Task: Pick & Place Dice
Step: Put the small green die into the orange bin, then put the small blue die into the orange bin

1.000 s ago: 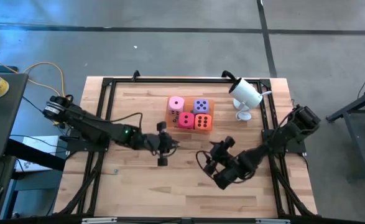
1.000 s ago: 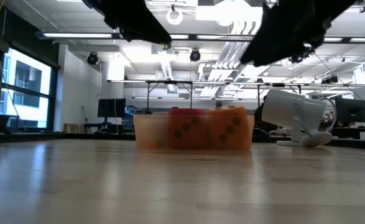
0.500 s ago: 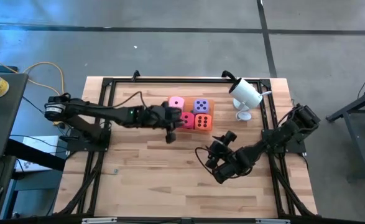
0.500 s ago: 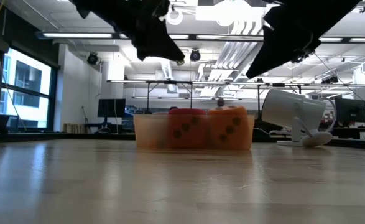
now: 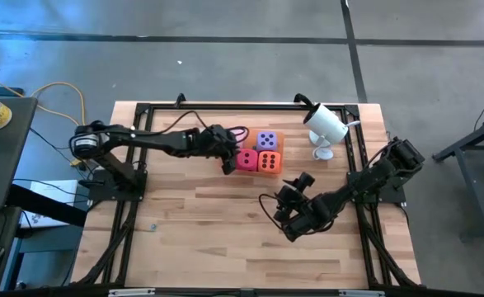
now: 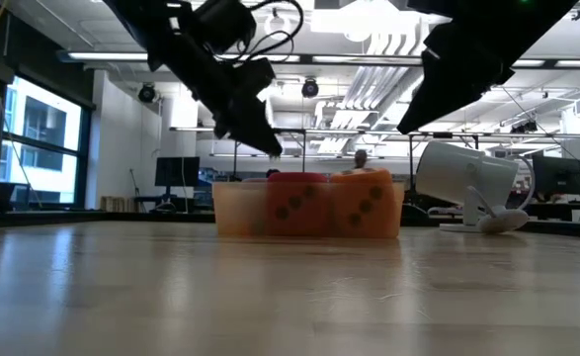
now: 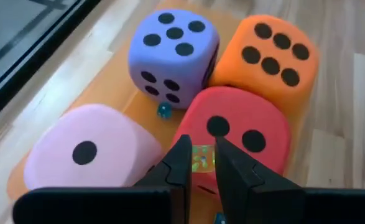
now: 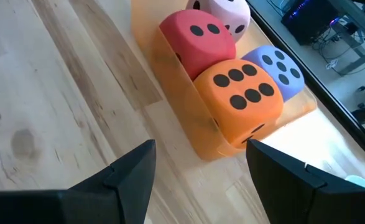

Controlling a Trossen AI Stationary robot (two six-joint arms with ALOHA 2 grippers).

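A translucent orange tray [image 5: 280, 134] on the table's far middle holds the dice: purple [image 7: 173, 53], orange [image 7: 269, 56], red [image 7: 238, 134] and pink [image 7: 86, 152]. A tiny teal die [image 7: 163, 111] lies on the tray floor between them. My left gripper [image 5: 229, 162] hovers over the tray's near left part [image 6: 265, 143], shut on a tiny yellow-green die. In the high view its arm hides the pink die. My right gripper [image 8: 198, 177] hangs open over bare table at the near right [image 5: 284, 216], nothing between its fingers. My left gripper pinches a tiny translucent yellow-green die [image 7: 202, 158] between its two fingertips [image 7: 181, 163]. The fingers slant down from the table's left toward the tray. The tiny die is lifted clear, above the red die and the tray rim.
A white camera on a small stand [image 5: 324, 125] sits at the far right, close to the tray. A black frame [image 5: 143, 111] runs round the table's edges. Bare wood lies in front of the tray [image 5: 217, 223].
My left gripper has swung from the table's middle toward the far edge and a little to the right, sinking slightly, and now hangs over the tray, still shut. My right gripper has stayed in place, turning slightly.
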